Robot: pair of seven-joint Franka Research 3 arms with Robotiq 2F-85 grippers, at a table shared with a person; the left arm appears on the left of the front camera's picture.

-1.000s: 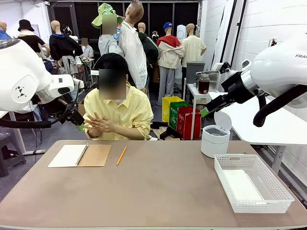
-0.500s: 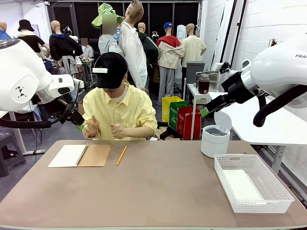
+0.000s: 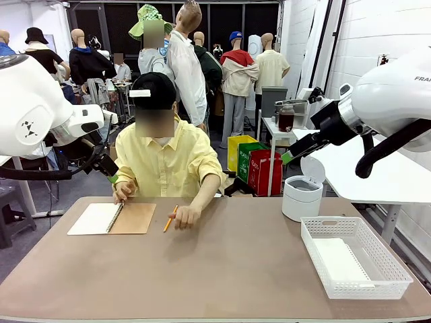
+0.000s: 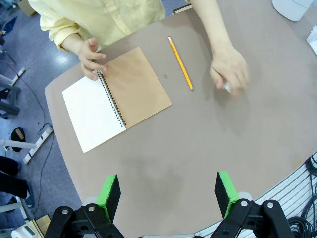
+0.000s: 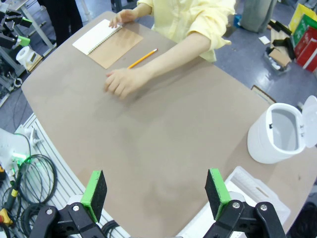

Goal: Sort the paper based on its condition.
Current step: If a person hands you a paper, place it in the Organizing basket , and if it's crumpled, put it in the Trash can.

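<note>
Paper (image 3: 339, 260) — one flat sheet in basket (image 3: 369, 290), counter (image 3: 222, 269) right end. Left jaws, right jaws: released, empty, aloft. Hazard: person's hand (image 3: 186, 217) beside pencil (image 3: 170, 219) — a descending arm may strike it.

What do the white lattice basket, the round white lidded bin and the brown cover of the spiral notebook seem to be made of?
White lattice basket: probably moulded plastic, given the even grid of holes and slight sheen.
Round white bin: likely plastic too, with smooth, seamless walls and a thin flip lid standing open.
Brown notebook cover: looks like uncoated kraft card, being flat, dull and wire-bound.
</note>
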